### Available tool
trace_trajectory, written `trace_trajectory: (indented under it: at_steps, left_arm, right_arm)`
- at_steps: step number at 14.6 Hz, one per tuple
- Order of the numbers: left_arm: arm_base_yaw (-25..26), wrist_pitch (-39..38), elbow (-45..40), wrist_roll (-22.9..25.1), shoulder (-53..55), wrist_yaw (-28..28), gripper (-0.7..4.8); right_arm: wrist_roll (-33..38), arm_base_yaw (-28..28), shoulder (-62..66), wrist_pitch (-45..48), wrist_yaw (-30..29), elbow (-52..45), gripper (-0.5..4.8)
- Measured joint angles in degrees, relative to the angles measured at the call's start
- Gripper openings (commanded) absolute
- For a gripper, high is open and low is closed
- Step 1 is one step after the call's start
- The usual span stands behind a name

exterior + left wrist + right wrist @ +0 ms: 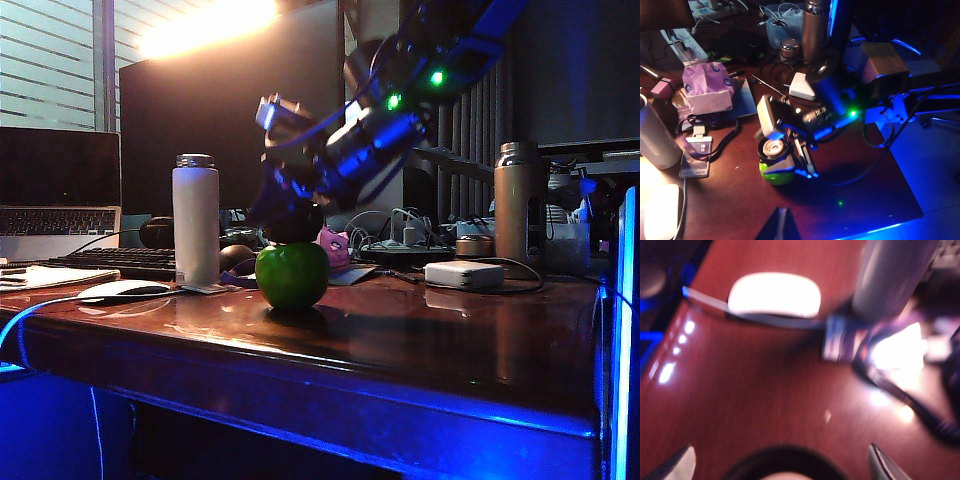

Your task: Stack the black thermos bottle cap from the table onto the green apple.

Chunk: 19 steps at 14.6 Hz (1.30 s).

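The green apple (pixel 292 277) sits on the table (pixel 420 340), left of its middle. The black thermos bottle cap (pixel 293 228) rests on top of the apple, open side up in the left wrist view (pixel 772 148). My right gripper (pixel 781 465) hangs over the cap and is open. Its fingers (pixel 677 462) stand wide on either side of the cap (pixel 785 462), with gaps to it. The apple (pixel 776 174) peeks out under the cap. My left gripper (pixel 782 225) is shut and empty, hovering near the table's front edge, away from the apple. It is out of the exterior view.
A white bottle (pixel 196 220) and a white mouse (pixel 125 290) stand left of the apple, and a lanyard card (pixel 694 155) lies by the bottle. A brown steel bottle (pixel 517 200) and a white adapter (pixel 463 274) are right. Cables, a power strip and a pink box (pixel 707 90) crowd the back.
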Motion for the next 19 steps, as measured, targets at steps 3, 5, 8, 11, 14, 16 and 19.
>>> trace_trajectory:
  at_steps: [3,5,8,11,14,16,19]
  left_arm:
    - [0.0,0.0,0.0,0.0,0.0,0.0,-0.03]
    - [0.0,0.0,0.0,0.0,0.0,0.0,-0.03]
    - [0.0,0.0,0.0,0.0,0.0,0.0,-0.03]
    - [0.0,0.0,0.0,0.0,0.0,0.0,-0.03]
    - [0.0,0.0,0.0,0.0,0.0,0.0,-0.03]
    - [0.0,0.0,0.0,0.0,0.0,0.0,-0.03]
    - [0.0,0.0,0.0,0.0,0.0,0.0,-0.03]
  right_arm:
    - [0.0,0.0,-2.9,1.4,0.0,0.0,4.73]
    - [0.0,0.0,-6.1,1.6,0.1,0.0,4.72]
    - [0.0,0.0,-12.8,1.8,0.8,0.0,2.74]
    - [3.4,0.1,-22.8,1.9,1.7,0.0,-0.01]
    - [4.9,0.1,-35.3,0.5,3.3,0.0,-0.01]
    - [5.0,0.1,-44.5,-7.8,10.5,0.3,-0.01]
    - [4.4,-0.7,-57.7,-19.9,19.8,-3.6,-0.01]
